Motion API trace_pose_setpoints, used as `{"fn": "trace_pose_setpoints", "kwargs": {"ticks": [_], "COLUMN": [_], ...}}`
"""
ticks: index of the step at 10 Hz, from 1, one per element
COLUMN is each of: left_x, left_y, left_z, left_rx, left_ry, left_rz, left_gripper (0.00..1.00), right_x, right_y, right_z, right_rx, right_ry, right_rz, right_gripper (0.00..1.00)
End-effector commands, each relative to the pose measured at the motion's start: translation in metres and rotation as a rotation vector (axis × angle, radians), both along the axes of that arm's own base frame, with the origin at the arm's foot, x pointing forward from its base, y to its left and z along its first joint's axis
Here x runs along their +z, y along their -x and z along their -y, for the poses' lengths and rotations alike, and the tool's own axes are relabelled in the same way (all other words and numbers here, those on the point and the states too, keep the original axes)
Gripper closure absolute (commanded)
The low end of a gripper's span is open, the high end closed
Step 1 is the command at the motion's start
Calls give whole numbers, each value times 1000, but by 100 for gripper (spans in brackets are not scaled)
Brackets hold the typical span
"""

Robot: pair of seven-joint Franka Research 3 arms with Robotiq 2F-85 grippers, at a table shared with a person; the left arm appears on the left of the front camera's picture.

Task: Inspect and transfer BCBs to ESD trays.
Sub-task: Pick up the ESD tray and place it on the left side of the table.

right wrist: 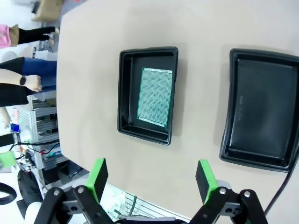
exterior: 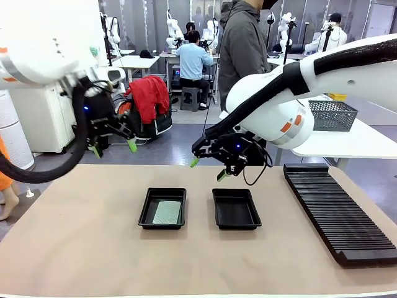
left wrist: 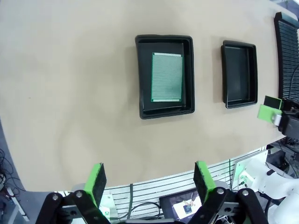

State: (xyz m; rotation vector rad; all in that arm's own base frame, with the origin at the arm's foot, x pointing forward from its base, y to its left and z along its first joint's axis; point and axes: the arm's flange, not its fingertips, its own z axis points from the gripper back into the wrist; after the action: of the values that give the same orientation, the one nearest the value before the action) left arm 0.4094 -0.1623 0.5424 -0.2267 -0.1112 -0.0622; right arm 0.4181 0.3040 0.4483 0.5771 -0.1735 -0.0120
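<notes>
Two ESD trays [left wrist: 144, 74] sit side by side mid-table. The left tray [exterior: 162, 194] has one BCB [exterior: 167, 212] lying flat on its floor, and the right tray [exterior: 236, 210], at its 3 o'clock, looks bare. Both arms hang over the far edge carrying nothing: left gripper [exterior: 115, 148] at roughly 10 o'clock of the loaded tray, right gripper [exterior: 208, 169] at about 12 o'clock of the bare one, jaws spread wide on both. My worry is that the board is thin and flush with the floor, so a pinch could scrape the flared rim or just shove the light tray across the smooth tan table [exterior: 74, 236]. A ribbed black rack [exterior: 338, 211] lies out at 3 o'clock, and its slots hold nothing. Busy lab behind, with a person [exterior: 242, 49] in a grey jacket standing across and a red jacket [exterior: 149, 96] slung on a chair.
</notes>
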Motion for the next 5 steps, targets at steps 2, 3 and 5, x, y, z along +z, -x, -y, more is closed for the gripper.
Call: {"fn": "trace_pose_setpoints", "kwargs": {"ticks": [2,3,5], "left_x": [-35,-49,-78], "left_y": [-16,-20,-31], "left_z": [29,36,48], "left_rx": [-10,-19,-27], "left_ry": [-32,-33,-82], "left_rz": [16,14,-2], "left_gripper": [0,0,0], "right_x": [-16,-20,-31], "right_y": [8,8,6], "right_z": [28,34,45], "right_rx": [5,-4,-5], "right_ry": [-64,-72,-97], "right_rz": [20,22,23], "right_gripper": [0,0,0]}}
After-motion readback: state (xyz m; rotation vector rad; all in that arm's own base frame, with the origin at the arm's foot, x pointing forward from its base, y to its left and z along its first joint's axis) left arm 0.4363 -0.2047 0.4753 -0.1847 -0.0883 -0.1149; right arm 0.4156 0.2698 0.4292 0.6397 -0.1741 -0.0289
